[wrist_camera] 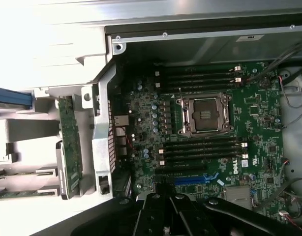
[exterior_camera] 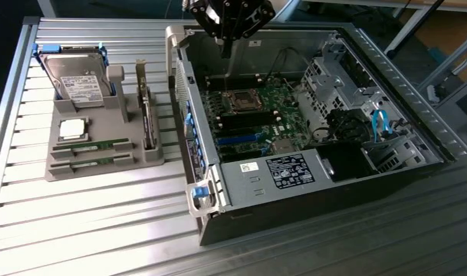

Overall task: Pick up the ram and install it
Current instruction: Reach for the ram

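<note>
gripper (exterior_camera: 226, 50): fingers pressed together, nothing held, hung over the open PC case (exterior_camera: 189, 86)
ram (exterior_camera: 91, 147): two sticks seated in the grey holder (exterior_camera: 103, 173), well apart from gripper
risk: holder could get bumped, sticks scraped, if approached with fingers unopened

Green ram (exterior_camera: 91, 147), grey holder (exterior_camera: 103, 172), green motherboard (wrist_camera: 261, 118) (blue slot (wrist_camera: 193, 180)).

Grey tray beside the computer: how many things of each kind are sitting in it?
Hard drive: 1
Processor chip: 1
Ram sticks: 2
Card with metal bracket: 1
Total: 5
</note>
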`<action>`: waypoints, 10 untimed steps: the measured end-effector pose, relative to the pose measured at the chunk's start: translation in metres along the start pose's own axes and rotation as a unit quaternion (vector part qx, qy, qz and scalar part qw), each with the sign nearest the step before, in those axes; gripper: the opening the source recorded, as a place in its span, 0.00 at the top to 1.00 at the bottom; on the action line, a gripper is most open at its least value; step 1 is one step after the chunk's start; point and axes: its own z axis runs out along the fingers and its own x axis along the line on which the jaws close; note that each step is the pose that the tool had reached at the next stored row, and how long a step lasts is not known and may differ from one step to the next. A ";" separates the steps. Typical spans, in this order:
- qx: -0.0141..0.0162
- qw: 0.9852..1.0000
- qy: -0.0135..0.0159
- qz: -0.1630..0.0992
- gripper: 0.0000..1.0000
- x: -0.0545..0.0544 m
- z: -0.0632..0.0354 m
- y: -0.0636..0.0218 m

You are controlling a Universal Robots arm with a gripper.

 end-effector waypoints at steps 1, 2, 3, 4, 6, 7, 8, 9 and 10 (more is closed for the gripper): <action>0.000 1.000 0.000 0.000 0.90 0.002 -0.0001 -0.0001; 0.000 1.000 0.000 0.000 0.90 0.003 -0.0001 -0.0003; 0.000 1.000 0.000 0.000 0.90 0.005 -0.0002 -0.0004; 0.000 1.000 0.000 0.000 0.90 0.008 -0.0002 -0.0006; 0.000 1.000 0.000 0.000 0.90 0.013 -0.0004 -0.0010; 0.000 1.000 0.000 0.000 0.90 0.016 -0.0004 -0.0012; 0.000 1.000 0.000 0.000 0.90 0.019 -0.0005 -0.0014; 0.000 1.000 0.000 0.000 0.90 0.021 -0.0006 -0.0016; 0.000 1.000 0.000 0.000 0.90 0.023 -0.0006 -0.0017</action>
